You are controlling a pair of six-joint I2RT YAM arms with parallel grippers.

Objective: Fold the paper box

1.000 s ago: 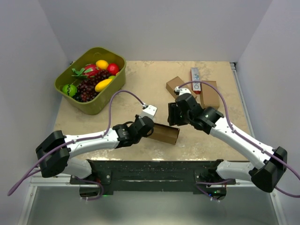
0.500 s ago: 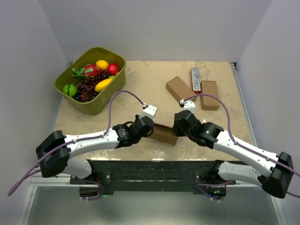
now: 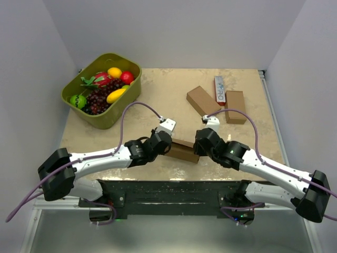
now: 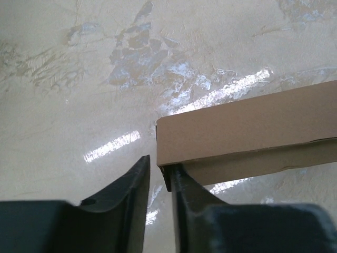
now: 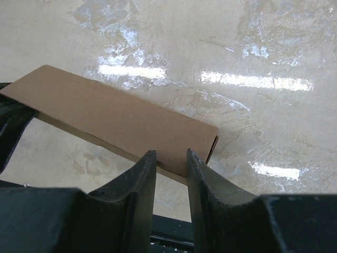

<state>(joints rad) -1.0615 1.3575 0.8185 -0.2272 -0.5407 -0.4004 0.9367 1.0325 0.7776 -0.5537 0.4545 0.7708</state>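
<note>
The paper box [image 3: 182, 151] is a flat brown cardboard box held up between my two grippers near the table's front edge. My left gripper [image 3: 169, 148] is at its left end. In the left wrist view the box [image 4: 247, 132] runs off to the right, and the left gripper [image 4: 159, 164] has its narrow jaws pinched at the box's end corner. My right gripper [image 3: 198, 148] is at the box's right end. In the right wrist view the box [image 5: 116, 118] lies just beyond the right gripper [image 5: 171, 155], whose fingers stand a little apart over the box's near edge.
A green bin [image 3: 120, 112] of toy fruit stands at the back left. Two plain brown boxes [image 3: 200, 99] [image 3: 235, 106] and a white-and-red carton [image 3: 219, 89] lie at the back right. The black base rail [image 3: 168, 192] runs along the near edge.
My right arm has come down a little at the paper box's right end. The box, held up and tilted by the left gripper before, is still held up and tilted.
</note>
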